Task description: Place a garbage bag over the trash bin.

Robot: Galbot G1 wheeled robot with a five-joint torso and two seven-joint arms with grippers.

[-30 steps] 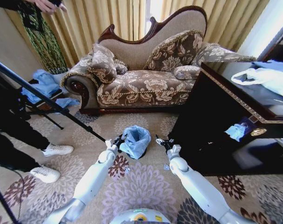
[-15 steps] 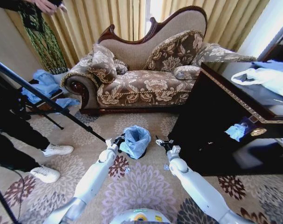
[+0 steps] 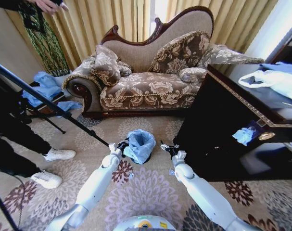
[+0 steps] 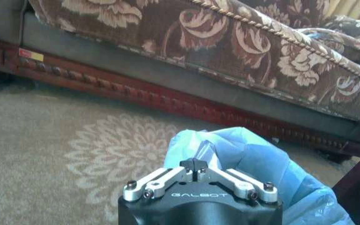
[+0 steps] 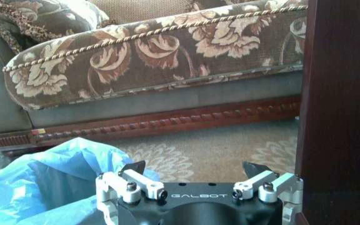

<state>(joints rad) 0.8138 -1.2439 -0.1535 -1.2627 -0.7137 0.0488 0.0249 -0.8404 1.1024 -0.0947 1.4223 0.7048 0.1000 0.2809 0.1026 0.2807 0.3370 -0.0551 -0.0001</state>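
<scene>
Both wrist views settle it: left gripper (image 4: 196,165) pinched, seemingly on garbage bag (image 4: 255,164); right gripper (image 5: 194,168) spread, empty.

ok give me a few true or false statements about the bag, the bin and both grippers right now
1. The garbage bag is draped over the trash bin on the carpet in front of the sofa. True.
2. The left gripper has its fingers wide apart. False: they are shut, pinching a fold of the bag.
3. The right gripper is open and holds nothing. True.
4. The right gripper is gripping the bag's edge. False: it sits beside the bag, apart from it.
5. The bin stands on the dark cabinet. False: it is on the floor.
</scene>
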